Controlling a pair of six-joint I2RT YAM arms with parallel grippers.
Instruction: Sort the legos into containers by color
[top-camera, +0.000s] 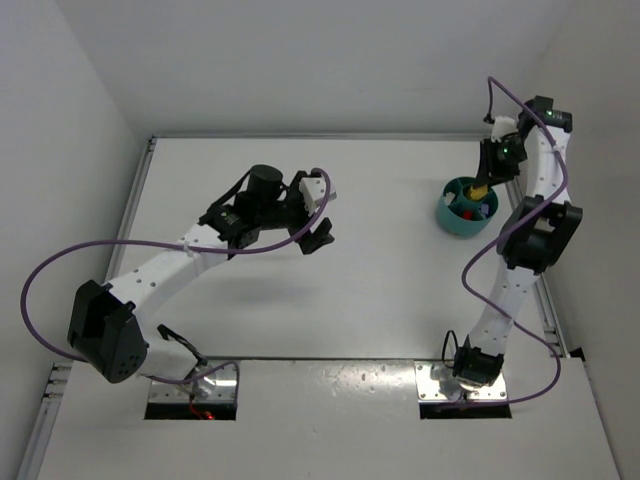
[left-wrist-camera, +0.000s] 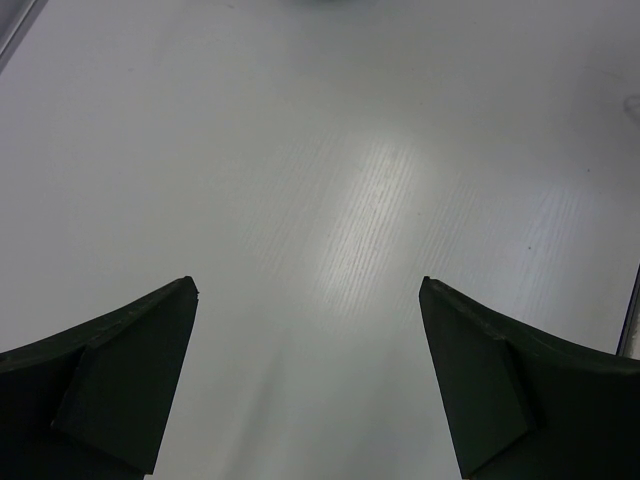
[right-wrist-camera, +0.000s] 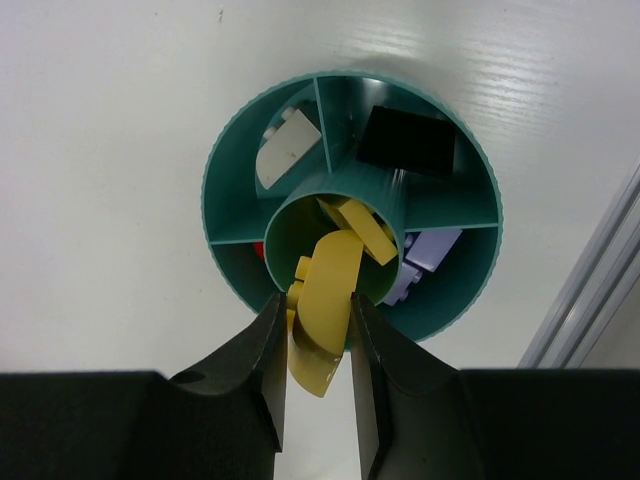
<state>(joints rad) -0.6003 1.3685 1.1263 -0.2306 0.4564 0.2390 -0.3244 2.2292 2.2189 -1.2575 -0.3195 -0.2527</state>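
Note:
The teal bowl (top-camera: 466, 210) stands at the far right of the table; it also shows in the right wrist view (right-wrist-camera: 230, 170). My right gripper (right-wrist-camera: 317, 325) is shut on a yellow lego (right-wrist-camera: 325, 300) and holds it over the bowl's round middle cup, where another yellow piece (right-wrist-camera: 365, 228) lies. The outer compartments hold a cream piece (right-wrist-camera: 283, 155), a black plate (right-wrist-camera: 407, 141), a lavender brick (right-wrist-camera: 425, 258) and a red piece (right-wrist-camera: 258, 250). My left gripper (top-camera: 322, 212) is open and empty above the bare table, its fingers (left-wrist-camera: 120, 370) wide apart.
A metal rail (right-wrist-camera: 590, 300) runs along the table's right edge close to the bowl. The right arm's purple cable (top-camera: 505, 100) loops above the bowl. White walls close in the table at the back and sides.

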